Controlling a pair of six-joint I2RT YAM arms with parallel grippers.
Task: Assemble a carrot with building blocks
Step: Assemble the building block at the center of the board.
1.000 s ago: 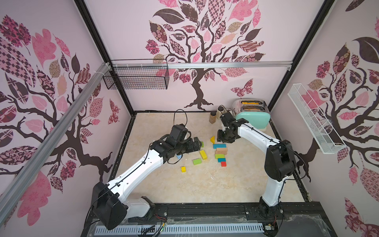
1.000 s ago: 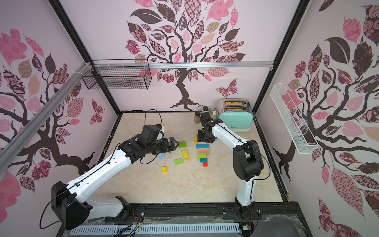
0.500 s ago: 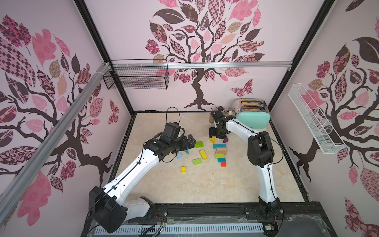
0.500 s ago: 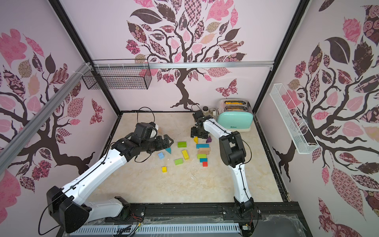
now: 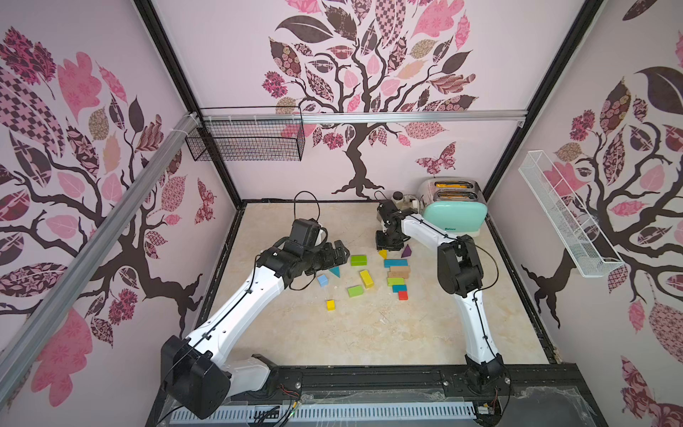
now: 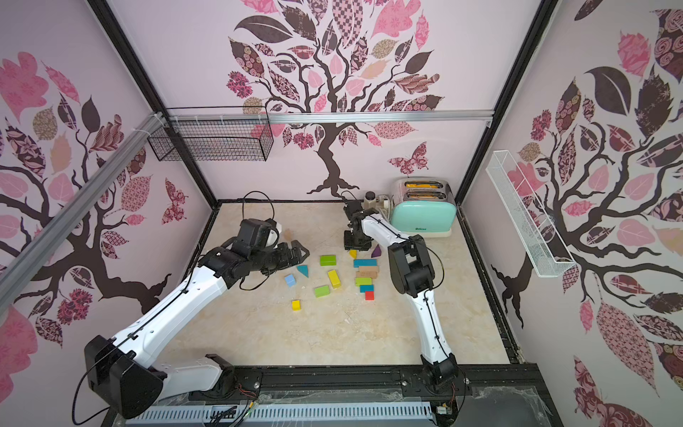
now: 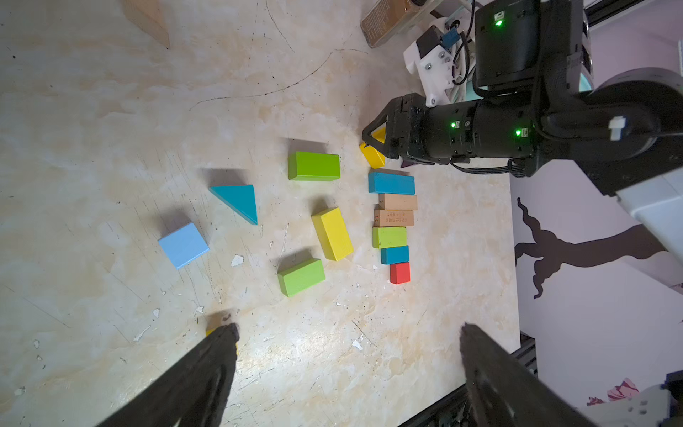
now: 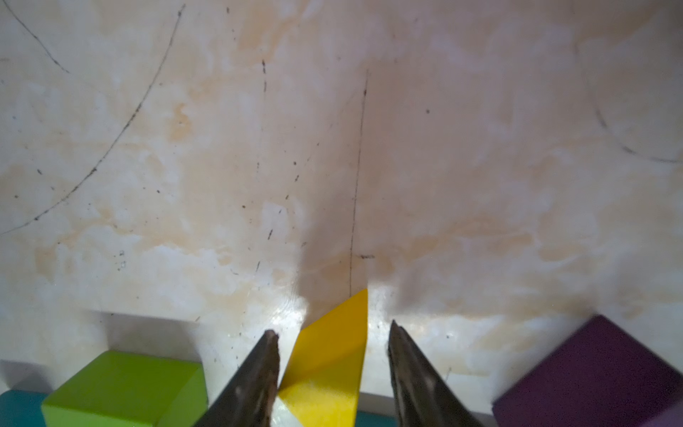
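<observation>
1. Small yellow cube: lies on the counter, nearer the robot base than either gripper. In the left wrist view it is partly hidden behind one left-gripper finger.
2. Block row, on the right gripper's side of the counter: red cube, teal block, green block, printed tan bar, tan bar, teal bar. They lie side by side in contact, the red cube nearest the base. The teal bar ends just short of the right gripper.
3. Loose blocks between the two grippers, all flat and apart from one another: near green bar, yellow bar, light blue block, teal wedge, far green bar.
4. Left gripper: jaws spread fully, nothing between them, raised above the counter. In both top views the teal wedge lies just beside its fingertips.
5. Right gripper: pointed down, jaws partly apart, straddling the yellow wedge, which rests on the counter. One right-gripper finger meets the wedge; bare counter shows between the wedge and the other finger, so the wedge is not clamped.
6. Purple wedge: on the counter just beside the right gripper, on the side away from the left gripper.
7. Tan wedge: beyond the left gripper.
8. Mint toaster and spice jar: beyond the right gripper, against the back wall.
</observation>
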